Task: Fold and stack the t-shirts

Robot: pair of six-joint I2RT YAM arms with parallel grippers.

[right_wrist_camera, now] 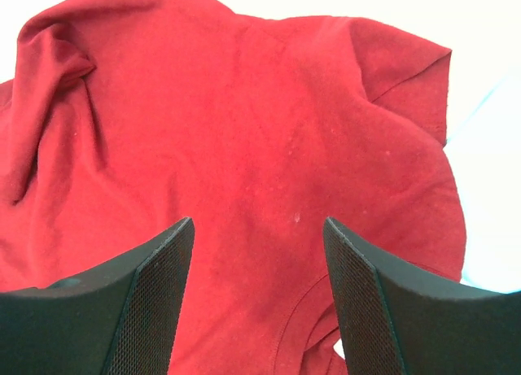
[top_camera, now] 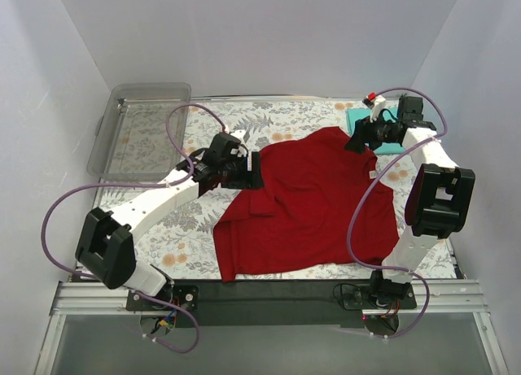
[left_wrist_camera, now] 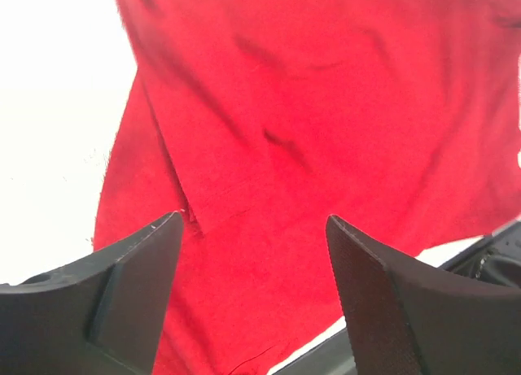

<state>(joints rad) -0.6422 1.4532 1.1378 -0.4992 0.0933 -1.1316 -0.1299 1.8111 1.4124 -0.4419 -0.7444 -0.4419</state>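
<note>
In the top view, the red shirt (top_camera: 313, 204) is seen spread loosely and creased over the middle of the desk (top_camera: 179, 228), with its hem bunched toward 9 o'clock. The teal shirt (top_camera: 356, 115) is found at 1 o'clock, already a small flat packet, partly hidden by the right arm. A clear bin (top_camera: 138, 131) is set at 10 o'clock. The left end effector (top_camera: 248, 173) is placed at the red shirt's 9 o'clock edge, the right end effector (top_camera: 356, 141) at its 1 o'clock corner. A small white tag (top_camera: 372, 173) is visible at the shirt's 3 o'clock edge; no writing can be read on it.

In the left wrist view, the left end effector (left_wrist_camera: 254, 228) is shown with its jaws spread wide and nothing held between them; red cloth and a sleeve seam are seen beyond.

In the right wrist view, the right end effector (right_wrist_camera: 258, 228) is likewise shown wide apart and empty above the red shirt (right_wrist_camera: 244, 106); a curved seam is seen at 5 o'clock.

The cloth is judged light, limp and apt to drag and wrinkle. It is best pinched at a seamed edge, a shoulder or a hem corner, so that only one layer is lifted.
</note>
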